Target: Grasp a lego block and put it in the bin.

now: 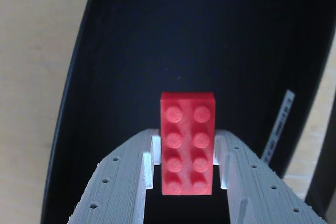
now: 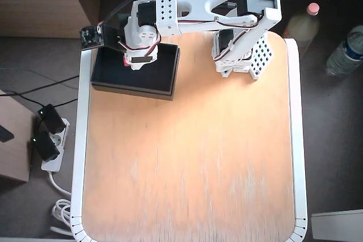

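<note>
On the pale wood worktop point(image 2: 193, 157), white-edged and mostly bare, the white arm point(image 2: 210, 9) reaches from its base at the far right, as the overhead view shows it, to the black bin point(image 2: 164, 75) at the far left corner. The pincer point(image 1: 186, 174) hangs over the bin's dark inside, its two white fingers point(image 1: 126, 182) pinching the red lego block point(image 1: 187, 142) by its long sides, studs facing the wrist camera. Only the wrist view shows that grip and the white label strip point(image 1: 278, 127) on the bin's wall; from overhead the block is a red sliver point(image 2: 127, 60). Off the worktop, the overhead view shows a power strip point(image 2: 48, 145) and two bottles point(image 2: 346, 52).
</note>
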{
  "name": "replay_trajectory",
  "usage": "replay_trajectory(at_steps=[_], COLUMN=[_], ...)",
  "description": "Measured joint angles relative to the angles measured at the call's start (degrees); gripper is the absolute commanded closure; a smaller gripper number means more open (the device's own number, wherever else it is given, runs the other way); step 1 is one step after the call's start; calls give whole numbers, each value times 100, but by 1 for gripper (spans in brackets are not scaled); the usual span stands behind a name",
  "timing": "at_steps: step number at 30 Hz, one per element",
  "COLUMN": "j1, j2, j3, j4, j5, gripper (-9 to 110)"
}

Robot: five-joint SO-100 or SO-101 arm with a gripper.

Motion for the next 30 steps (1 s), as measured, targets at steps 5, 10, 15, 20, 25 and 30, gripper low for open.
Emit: replay_trajectory(at_steps=[5,10,15,20,25,30], j1=[0,0,0,-9,-211,-580], j2=[0,0,0,9,483,1195], j3=[193,193,193,193,193,193], j4=[-316,-360,-360,-360,-360,-360], j5=[88,105,185,185,-53,-360], gripper=[92,89,88,88,88,99])
